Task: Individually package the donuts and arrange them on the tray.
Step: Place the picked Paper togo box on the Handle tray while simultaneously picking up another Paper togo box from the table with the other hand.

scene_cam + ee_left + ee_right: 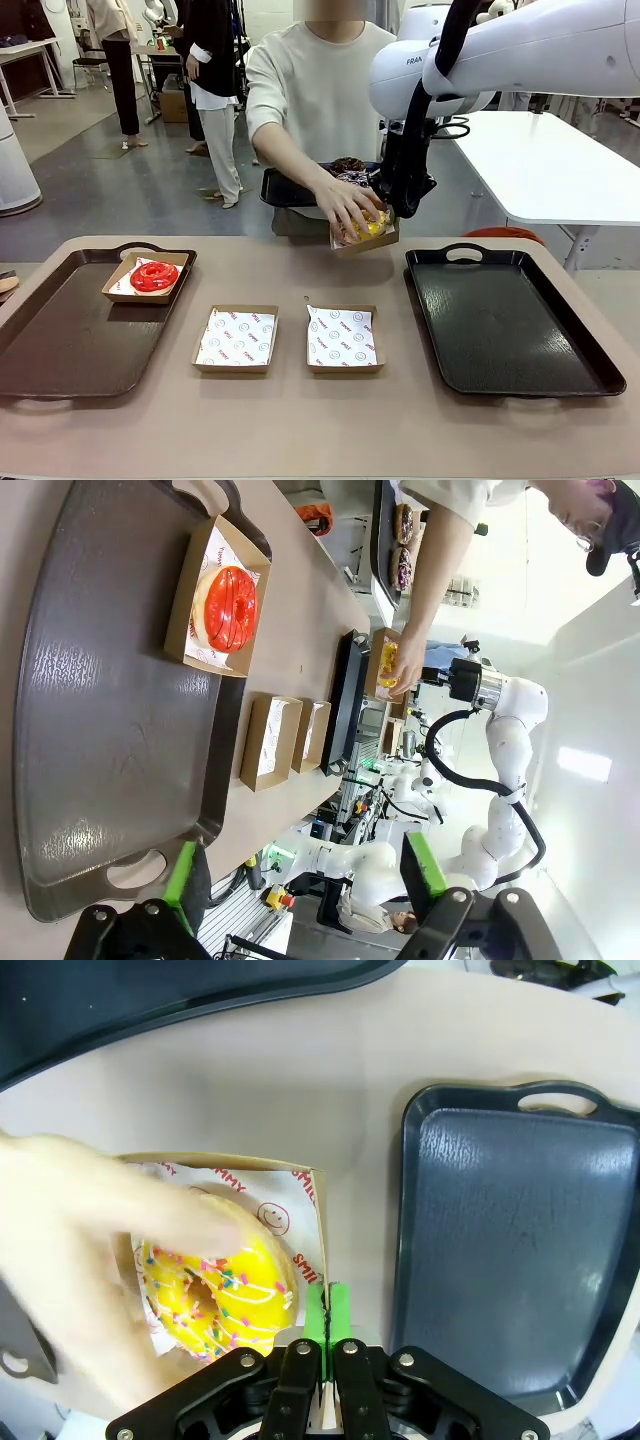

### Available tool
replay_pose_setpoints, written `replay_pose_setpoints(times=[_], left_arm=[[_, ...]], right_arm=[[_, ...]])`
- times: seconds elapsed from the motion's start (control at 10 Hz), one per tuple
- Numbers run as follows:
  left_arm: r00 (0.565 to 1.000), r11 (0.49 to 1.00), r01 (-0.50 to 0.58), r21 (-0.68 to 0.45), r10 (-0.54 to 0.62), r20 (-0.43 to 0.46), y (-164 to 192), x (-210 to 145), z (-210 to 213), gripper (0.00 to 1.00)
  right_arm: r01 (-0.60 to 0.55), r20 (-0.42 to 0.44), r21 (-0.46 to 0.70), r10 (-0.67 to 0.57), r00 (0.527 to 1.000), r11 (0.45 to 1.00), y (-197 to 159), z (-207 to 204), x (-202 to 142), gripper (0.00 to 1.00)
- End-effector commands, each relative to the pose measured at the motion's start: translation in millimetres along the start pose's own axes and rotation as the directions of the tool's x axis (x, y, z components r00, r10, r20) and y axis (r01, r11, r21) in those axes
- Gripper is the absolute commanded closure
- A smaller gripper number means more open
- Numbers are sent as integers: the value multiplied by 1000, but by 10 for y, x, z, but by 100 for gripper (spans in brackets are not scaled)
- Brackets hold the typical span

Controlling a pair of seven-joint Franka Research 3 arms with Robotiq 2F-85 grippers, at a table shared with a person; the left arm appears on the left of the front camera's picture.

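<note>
My right gripper [393, 212] [323, 1307] is shut on the rim of a cardboard box [362, 243] [300, 1185], held tilted above the table's far side. In that box lies a yellow sprinkled donut [372, 226] [228, 1295], and a person's hand [343, 205] [80, 1250] rests on it. A red donut [154, 277] [231, 607] sits in its own box on the left tray [60, 345] [100, 730]. My left gripper [300, 872] is open beyond that tray's near end. The person holds a dark tray [285, 188] carrying a chocolate donut [347, 164] and a purple one [352, 179].
Two paper-lined cardboard boxes [236, 338] [343, 338] lie side by side at the table's middle with nothing in them. A dark tray [505, 320] [515, 1250] with nothing on it lies at the right. People stand far behind the table.
</note>
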State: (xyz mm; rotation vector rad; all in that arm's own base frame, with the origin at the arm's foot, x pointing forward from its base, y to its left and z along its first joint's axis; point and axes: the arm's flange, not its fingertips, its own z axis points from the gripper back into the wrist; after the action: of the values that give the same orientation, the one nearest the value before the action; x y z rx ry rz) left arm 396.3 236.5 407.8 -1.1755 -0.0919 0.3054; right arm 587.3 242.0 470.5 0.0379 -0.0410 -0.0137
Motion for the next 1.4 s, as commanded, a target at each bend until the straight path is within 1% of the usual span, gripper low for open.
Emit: replay_pose_setpoints(times=[0.0,0.8,0.9,1.0,1.1,1.2,1.3], left_arm=[[1000,1000,0,-2,0,2,1,-17,7,0],[1000,1000,0,-2,0,2,1,-17,7,0],[1000,1000,0,0,0,0,0,0,0,0],[1000,1000,-11,13,12,-23,-59,64,-10,0],[999,999,5,43,-3,-42,-199,129,-35,0],[999,997,20,77,-16,-48,-363,143,-63,0],[997,992,46,116,-38,-70,-601,161,-100,0]], right_arm=[[1,3,1,-1,1000,1000,-9,0,-9,100],[1,3,1,-1,1000,1000,-9,0,-9,100],[0,0,0,0,1000,1000,0,0,0,99],[-50,2,14,50,999,999,-27,25,-23,99],[-65,-2,35,65,998,997,-96,102,-58,99],[-74,-5,49,75,997,996,-216,198,-132,99],[-88,11,75,87,996,993,-387,317,-180,99]])
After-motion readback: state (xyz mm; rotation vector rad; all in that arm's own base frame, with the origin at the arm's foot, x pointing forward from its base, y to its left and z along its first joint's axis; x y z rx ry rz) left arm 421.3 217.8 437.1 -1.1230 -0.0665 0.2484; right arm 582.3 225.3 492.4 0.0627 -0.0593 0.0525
